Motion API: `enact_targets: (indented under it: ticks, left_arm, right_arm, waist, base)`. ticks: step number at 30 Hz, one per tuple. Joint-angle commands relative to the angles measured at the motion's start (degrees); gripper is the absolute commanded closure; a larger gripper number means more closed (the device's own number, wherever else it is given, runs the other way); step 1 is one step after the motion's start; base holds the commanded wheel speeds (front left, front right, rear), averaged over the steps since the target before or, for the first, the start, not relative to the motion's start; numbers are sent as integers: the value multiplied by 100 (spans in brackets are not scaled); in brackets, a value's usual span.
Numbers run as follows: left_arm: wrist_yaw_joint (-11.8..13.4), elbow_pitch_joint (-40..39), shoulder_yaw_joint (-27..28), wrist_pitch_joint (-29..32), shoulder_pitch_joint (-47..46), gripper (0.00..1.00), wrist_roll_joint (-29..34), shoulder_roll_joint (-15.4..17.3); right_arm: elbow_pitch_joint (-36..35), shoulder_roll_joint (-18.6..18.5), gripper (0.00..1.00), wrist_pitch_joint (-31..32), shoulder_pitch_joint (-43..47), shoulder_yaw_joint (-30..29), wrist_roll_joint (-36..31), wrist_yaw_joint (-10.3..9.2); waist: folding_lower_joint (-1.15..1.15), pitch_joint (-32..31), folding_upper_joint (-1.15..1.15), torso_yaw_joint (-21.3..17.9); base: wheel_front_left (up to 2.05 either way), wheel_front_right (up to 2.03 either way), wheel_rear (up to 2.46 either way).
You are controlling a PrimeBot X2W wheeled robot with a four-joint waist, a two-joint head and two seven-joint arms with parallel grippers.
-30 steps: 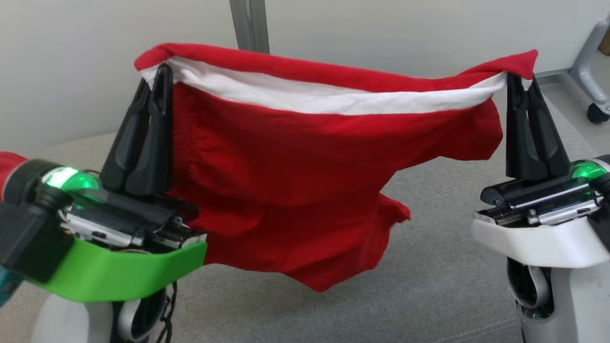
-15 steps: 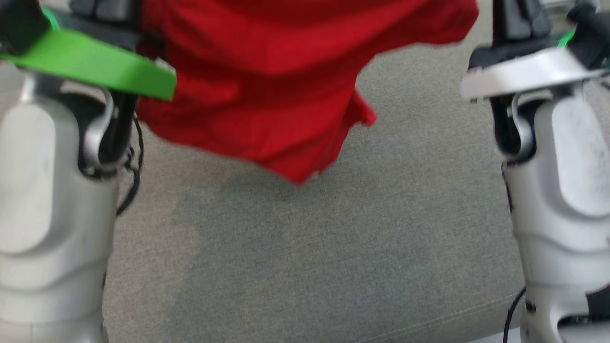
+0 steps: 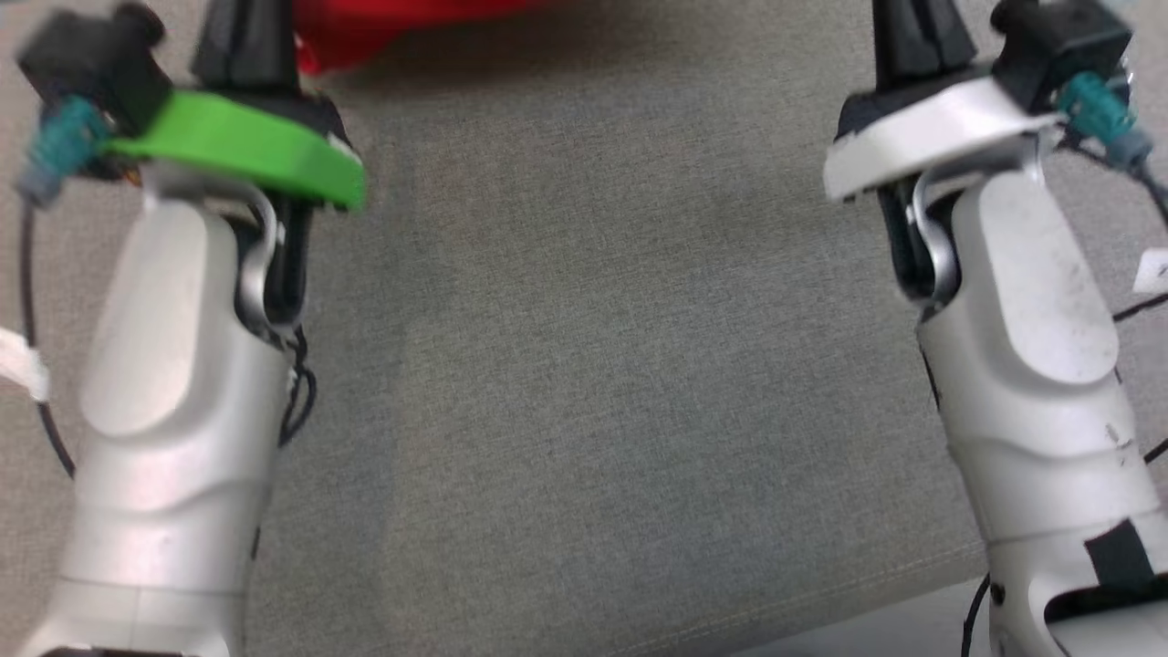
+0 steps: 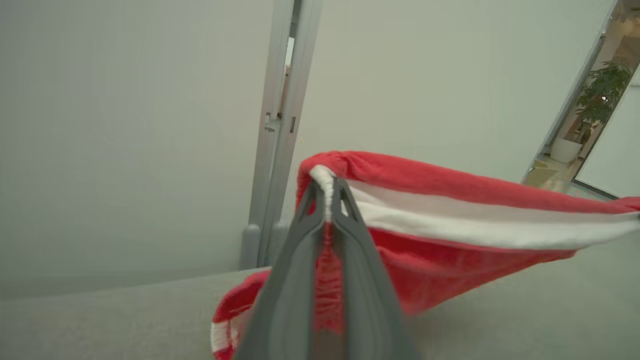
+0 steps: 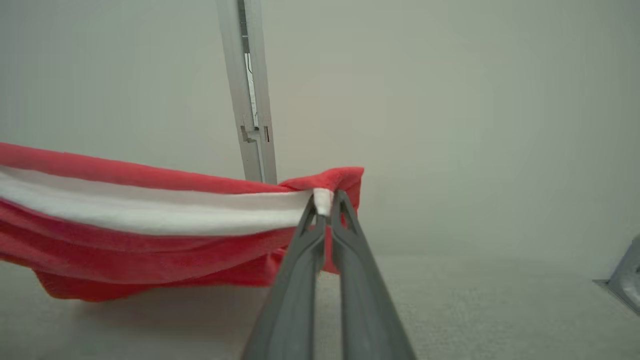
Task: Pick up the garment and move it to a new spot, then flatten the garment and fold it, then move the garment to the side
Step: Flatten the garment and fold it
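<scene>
The garment (image 4: pixel 450 200) is red with a white band along its top edge. It hangs stretched between my two grippers above the grey cloth surface (image 3: pixel 593 365). My left gripper (image 4: pixel 327 187) is shut on one top corner, with red and white cloth pinched between its fingers. My right gripper (image 5: pixel 327 200) is shut on the other top corner (image 5: pixel 330 182). The cloth sags in the middle (image 5: pixel 125 210), and its lower folds hang close to the surface. In the head view a strip of the garment (image 3: pixel 383 23) shows at the top edge, between my two pale forearms.
A pale wall with a vertical metal post (image 4: pixel 280 100) stands behind the surface. An open doorway with a potted plant (image 4: pixel 595 95) is at the far right of the left wrist view. A grey metal leg (image 5: pixel 625 280) shows at the right wrist view's right edge.
The head camera has tilted down, so the garment has slid up to the view's top edge and my forearms take up both sides. Both grippers still hold their corners.
</scene>
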Motion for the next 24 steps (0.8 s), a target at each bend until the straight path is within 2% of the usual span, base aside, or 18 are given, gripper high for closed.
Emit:
enact_targets:
  ticks: [1,7,12,24]
  left_arm:
    - [-38,29,-61,-80,311,100,-82,-17]
    - [-75,-365,-136,-183,1551,100,-302,-105]
    - [-78,-1341,79,-180,2631,100,-361,-231]
    - [-25,-3410,-25,-182,5044,100,-336,-431]
  right_arm:
    - [-9,-26,100,-15,240,25,73,-10]
    - [-463,-28,100,-16,1250,-105,177,-10]
    - [-1147,-28,100,-17,2132,-354,192,-11]
    - [-2936,-29,100,-16,4331,-670,-25,-12]
  waist:
    - [-2,109,0,20]
    - [-2,-29,0,69]
    - [-2,-441,0,105]
    - [-2,-1603,0,64]
  base:
    - [0,0,0]
    - [0,0,0]
    - [0,0,0]
    - [0,0,0]
